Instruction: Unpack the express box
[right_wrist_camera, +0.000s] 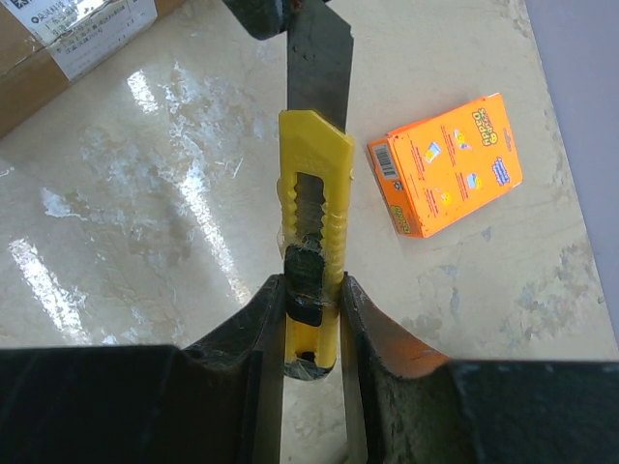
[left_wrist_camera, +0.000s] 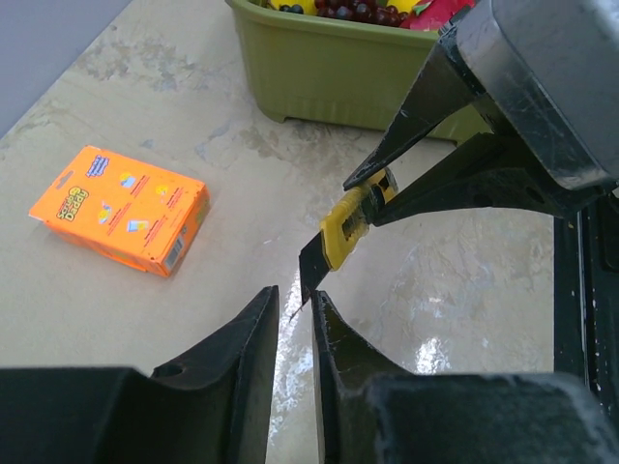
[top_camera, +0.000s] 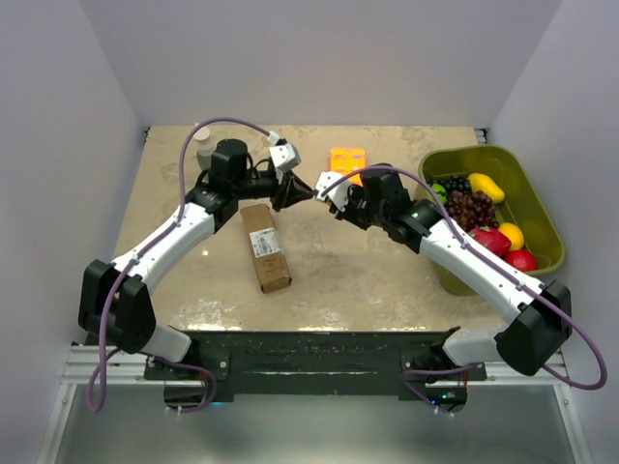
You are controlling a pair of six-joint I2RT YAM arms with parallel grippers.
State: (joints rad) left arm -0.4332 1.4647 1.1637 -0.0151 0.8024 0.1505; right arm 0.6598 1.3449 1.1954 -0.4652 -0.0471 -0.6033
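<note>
R-wrist: express box (right_wrist_camera: 68, 43) cut off @11 o'clock | cutter (right_wrist_camera: 311, 193) blade tip lost @12 | I can't read label (right_wrist_camera: 97, 27) txt

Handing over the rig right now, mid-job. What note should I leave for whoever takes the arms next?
Right gripper: shut on the yellow utility knife, blade extended.
Left gripper: jaws nearly together at the blade's tip; I cannot tell whether they pinch it.
Express box: lying on the table, left of centre, label up, looks closed; neither gripper touches it.
Done: knife in hand, held over the middle of the table.
Left: cut the box open and take out the contents.
</note>
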